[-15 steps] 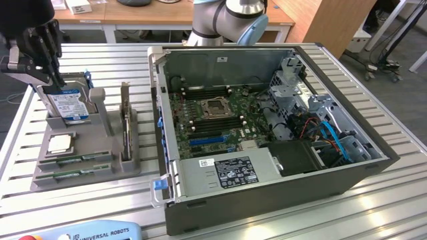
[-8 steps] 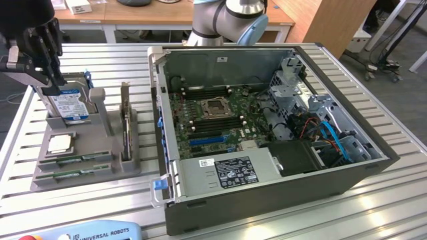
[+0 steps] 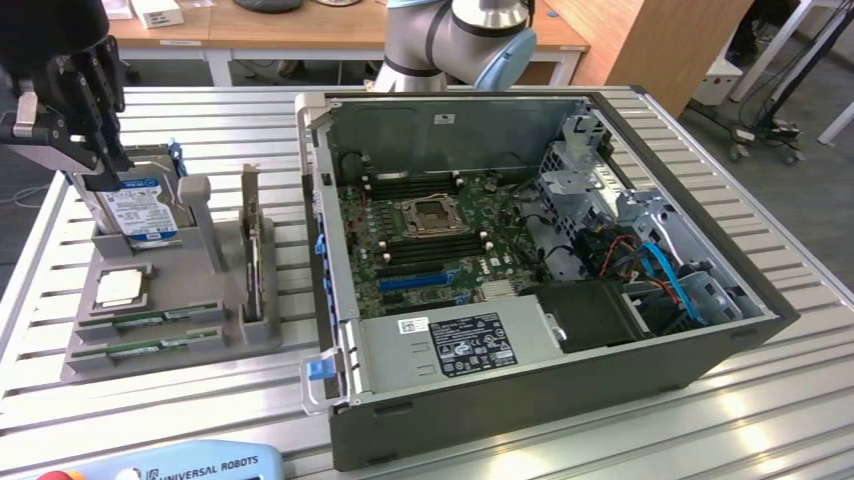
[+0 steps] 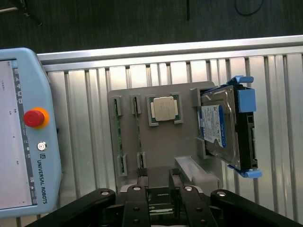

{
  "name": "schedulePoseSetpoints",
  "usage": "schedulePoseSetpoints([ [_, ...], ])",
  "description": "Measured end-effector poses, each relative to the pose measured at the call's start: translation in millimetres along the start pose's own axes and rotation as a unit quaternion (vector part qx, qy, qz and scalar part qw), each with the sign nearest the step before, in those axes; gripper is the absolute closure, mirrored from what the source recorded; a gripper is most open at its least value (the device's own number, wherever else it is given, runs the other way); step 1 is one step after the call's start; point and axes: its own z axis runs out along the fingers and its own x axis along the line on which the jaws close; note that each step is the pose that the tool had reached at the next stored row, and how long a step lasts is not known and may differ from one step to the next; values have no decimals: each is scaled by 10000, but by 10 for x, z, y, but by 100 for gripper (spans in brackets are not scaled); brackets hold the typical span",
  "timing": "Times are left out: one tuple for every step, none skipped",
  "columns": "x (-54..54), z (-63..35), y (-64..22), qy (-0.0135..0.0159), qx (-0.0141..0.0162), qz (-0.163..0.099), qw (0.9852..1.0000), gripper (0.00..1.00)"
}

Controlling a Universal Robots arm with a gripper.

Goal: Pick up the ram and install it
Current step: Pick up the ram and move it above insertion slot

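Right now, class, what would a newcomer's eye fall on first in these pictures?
The open computer case, its green board bared, dominates the middle of the exterior view. At that view's left, a grey holder carries a blue-labelled hard drive and the ram, with the gripper hanging above.

A ribbed silver aluminium tabletop point(image 3: 187, 405) spans the exterior view. Light wooden desks point(image 3: 267, 35) with white legs line the upper edge. A tall wooden panel point(image 3: 667, 40) stands upper right, over grey floor point(image 3: 827, 180).
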Motion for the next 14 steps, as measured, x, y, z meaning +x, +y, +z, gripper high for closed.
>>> schedulePoseSetpoints([
  [0, 0, 0, 0, 0, 0, 10000, 69],
  [0, 0, 0, 0, 0, 0, 10000, 69],
  [0, 0, 0, 0, 0, 0, 10000, 69],
  [0, 0, 0, 0, 0, 0, 10000, 69],
  [0, 0, 0, 1, 0, 0, 10000, 69],
  [0, 1, 0, 0, 0, 0, 10000, 69],
  [0, 1, 0, 0, 0, 0, 10000, 69],
  [0, 5, -1, -1, 1, -1, 10000, 69],
  [0, 11, -1, -1, 1, -5, 10000, 69],
  [0, 19, -1, 0, 0, -9, 10000, 69],
  [1, 28, -1, 0, 0, -13, 10000, 69],
  [1, 40, -2, 0, 0, -16, 10000, 69],
  [1, 49, -3, 1, 0, -19, 10000, 69],
  [2, 58, -3, 1, -1, -23, 10000, 69],
])
